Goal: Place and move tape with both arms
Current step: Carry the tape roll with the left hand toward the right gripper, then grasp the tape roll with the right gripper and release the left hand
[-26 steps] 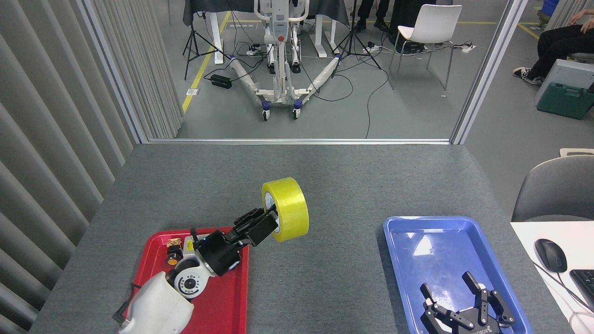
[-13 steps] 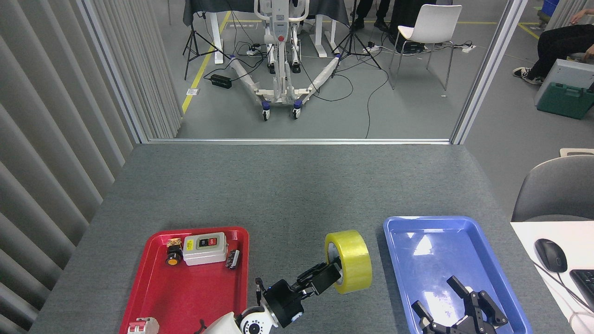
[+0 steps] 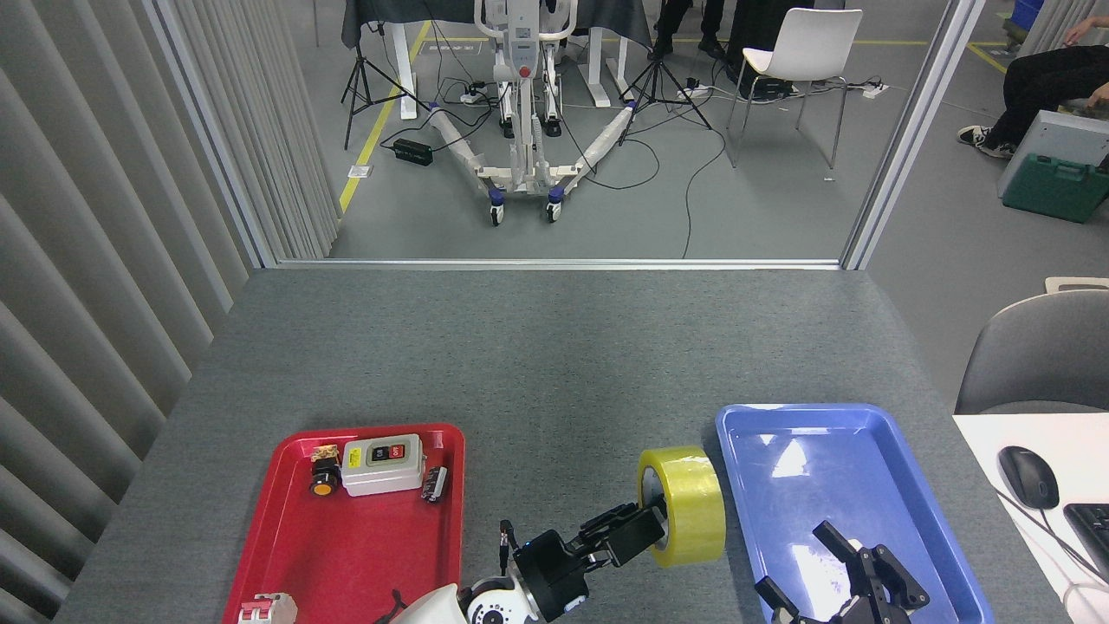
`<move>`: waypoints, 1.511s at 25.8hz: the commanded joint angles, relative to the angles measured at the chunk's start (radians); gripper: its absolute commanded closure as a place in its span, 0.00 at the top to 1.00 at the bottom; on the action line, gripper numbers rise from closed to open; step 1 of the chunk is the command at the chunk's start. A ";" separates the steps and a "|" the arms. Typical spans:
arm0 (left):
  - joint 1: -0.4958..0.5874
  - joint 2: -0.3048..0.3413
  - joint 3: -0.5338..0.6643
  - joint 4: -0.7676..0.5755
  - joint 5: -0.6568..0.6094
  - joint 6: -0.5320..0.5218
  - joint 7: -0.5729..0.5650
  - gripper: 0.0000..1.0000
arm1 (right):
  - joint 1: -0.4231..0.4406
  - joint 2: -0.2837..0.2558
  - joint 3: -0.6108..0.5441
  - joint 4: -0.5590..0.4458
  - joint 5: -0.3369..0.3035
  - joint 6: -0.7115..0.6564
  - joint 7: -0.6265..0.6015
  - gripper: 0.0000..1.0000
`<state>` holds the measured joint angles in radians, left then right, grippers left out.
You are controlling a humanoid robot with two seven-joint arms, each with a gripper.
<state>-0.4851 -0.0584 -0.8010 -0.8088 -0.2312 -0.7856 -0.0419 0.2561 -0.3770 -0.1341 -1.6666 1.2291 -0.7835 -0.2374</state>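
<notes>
Tape (image 3: 687,505) sits on edge, clamped by left gripper (image 3: 648,530) fingers, just left of the blue tray (image 3: 866,416). Right gripper (image 3: 853,568), fingers apart, moves toward the tape over the tray.

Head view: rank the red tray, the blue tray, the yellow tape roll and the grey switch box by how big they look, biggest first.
1. Blue tray and red tray: about alike, both cut off by the bottom edge, so no ranking between them.
2. Tape, held up by the left gripper, so maybe flattered by nearness.
3. Switch box.
</notes>
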 commanded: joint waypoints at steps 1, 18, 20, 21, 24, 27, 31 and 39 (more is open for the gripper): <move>0.025 0.000 -0.006 -0.047 0.000 0.000 0.004 0.00 | -0.008 0.003 0.028 0.001 -0.003 -0.002 0.000 0.99; 0.030 -0.008 -0.041 -0.056 -0.030 0.000 -0.015 0.00 | -0.047 0.004 0.177 -0.019 0.012 -0.002 0.001 0.99; 0.030 -0.009 -0.041 -0.052 -0.030 0.000 -0.015 0.00 | -0.040 0.006 0.177 -0.028 0.015 -0.002 0.001 0.99; 0.030 -0.009 -0.040 -0.047 -0.030 0.000 -0.015 0.00 | -0.038 0.006 0.177 -0.028 0.017 -0.002 0.001 0.99; 0.030 -0.009 -0.041 -0.044 -0.030 0.000 -0.016 0.00 | -0.038 0.006 0.177 -0.028 0.017 -0.002 0.001 0.98; 0.028 -0.009 -0.040 -0.043 -0.028 0.000 -0.016 0.00 | -0.037 0.006 0.177 -0.030 0.017 -0.002 0.001 0.71; 0.028 -0.001 -0.040 -0.043 -0.025 0.000 0.000 0.24 | -0.026 0.004 0.176 -0.030 0.017 -0.002 0.001 0.15; 0.028 0.003 -0.038 -0.043 -0.017 0.000 0.005 0.99 | -0.021 0.001 0.172 -0.030 0.015 -0.002 0.000 0.00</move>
<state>-0.4576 -0.0577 -0.8404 -0.8524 -0.2495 -0.7863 -0.0346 0.2331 -0.3727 0.0404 -1.6968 1.2457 -0.7840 -0.2323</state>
